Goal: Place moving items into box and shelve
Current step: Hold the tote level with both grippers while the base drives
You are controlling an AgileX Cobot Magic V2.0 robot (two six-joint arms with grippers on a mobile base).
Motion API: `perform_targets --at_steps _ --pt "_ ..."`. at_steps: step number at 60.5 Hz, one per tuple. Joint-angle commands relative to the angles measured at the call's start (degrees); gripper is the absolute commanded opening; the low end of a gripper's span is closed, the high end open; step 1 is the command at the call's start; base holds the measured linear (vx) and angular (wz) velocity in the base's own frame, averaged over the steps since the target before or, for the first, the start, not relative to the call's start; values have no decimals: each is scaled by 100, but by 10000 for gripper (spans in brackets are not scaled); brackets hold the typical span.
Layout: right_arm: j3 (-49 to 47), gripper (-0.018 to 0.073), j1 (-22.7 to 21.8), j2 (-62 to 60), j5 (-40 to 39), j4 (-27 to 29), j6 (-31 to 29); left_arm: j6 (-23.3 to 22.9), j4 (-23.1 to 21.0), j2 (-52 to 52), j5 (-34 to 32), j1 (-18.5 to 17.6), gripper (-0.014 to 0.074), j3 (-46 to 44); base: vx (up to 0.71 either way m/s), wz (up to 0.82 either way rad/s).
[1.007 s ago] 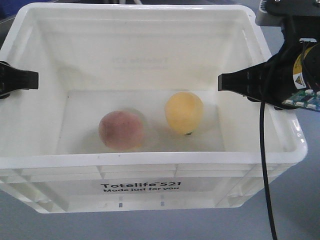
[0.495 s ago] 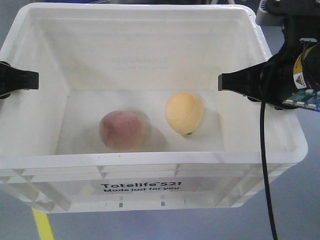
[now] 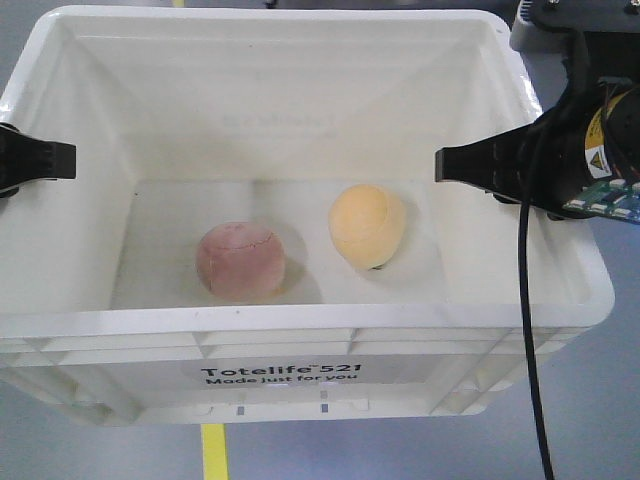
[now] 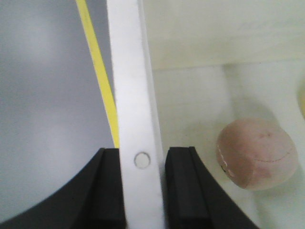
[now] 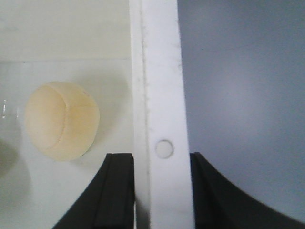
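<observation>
Evidently the loading is done, and the step in hand looks like carrying the box [image 3: 300, 322] to a shelf. The left end effector [image 4: 142, 188] is clenched on the left rim, one finger inside the wall and one outside, both pressed to the plastic. The right end effector [image 5: 159, 191] grasps the right rim the same way, just below a small round hole. To do this well, I judge that both arms should travel together at one height and one speed, since any difference would twist the thin rim between the pads or tip the box. Grip should stay firm, because only these two narrow pinches carry the load. Slow starts and stops would also stop the contents rolling. Inside, the pink ball [image 3: 240, 261] lies on the bottom near the front wall, left of centre. The yellow ball [image 3: 367, 226] sits a little farther back and to its right, near it but apart; nothing else is in the box. Both are loose and could roll if the box tilts. A black cable [image 3: 527, 330] hangs from the right arm down past the box's front right corner. Below is grey floor [image 3: 600, 420] with a yellow line [image 3: 214, 450].
</observation>
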Motion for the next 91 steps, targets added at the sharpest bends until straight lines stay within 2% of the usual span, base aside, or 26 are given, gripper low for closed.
perform_targets --at_steps 1,27,91 --pt "-230 75 -33 -193 -475 -675 -32 -16 244 -192 -600 -40 -22 -233 -17 64" --pt "-230 75 -33 -195 -475 -675 -32 -16 244 -207 -599 -40 -22 -233 -10 44" --pt "-230 75 -33 -202 -462 -675 -32 -16 244 -207 -599 -40 -22 -233 14 7"
